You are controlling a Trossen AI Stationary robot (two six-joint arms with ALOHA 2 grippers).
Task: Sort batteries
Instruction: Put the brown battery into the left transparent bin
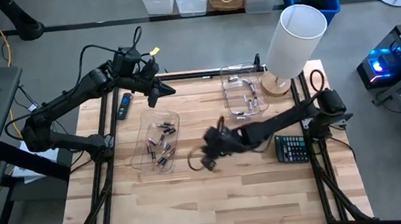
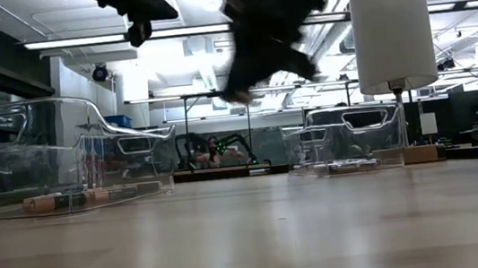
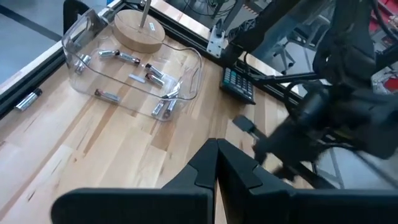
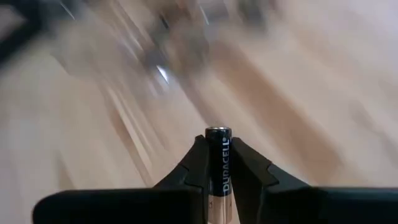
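My right gripper (image 4: 217, 148) hangs over the middle of the table (image 1: 207, 156), shut on one dark battery (image 4: 219, 140) with a copper-coloured end. Left of it stands a clear tray (image 1: 157, 141) with several dark batteries lying on its floor. At the far right a second clear tray (image 1: 244, 96) holds several silvery batteries (image 3: 158, 76). My left gripper (image 3: 216, 155) is shut on nothing and waits raised above the table's far left part (image 1: 155, 91). My right gripper pinches the dark battery by its long sides (image 4: 219, 177) between the two fingers. The battery lies along the fingers, its dark end (image 4: 218, 130) sticking out past the fingertips. The fingers slant down toward the table, and the battery is lifted clear of it.
A lamp with a white shade (image 1: 294, 39) stands on a round wooden base at the far right. A dark calculator (image 1: 292, 148) lies at the right edge and a slim remote (image 1: 124, 106) at the far left. Bare wood (image 1: 218, 207) stretches along the near side.
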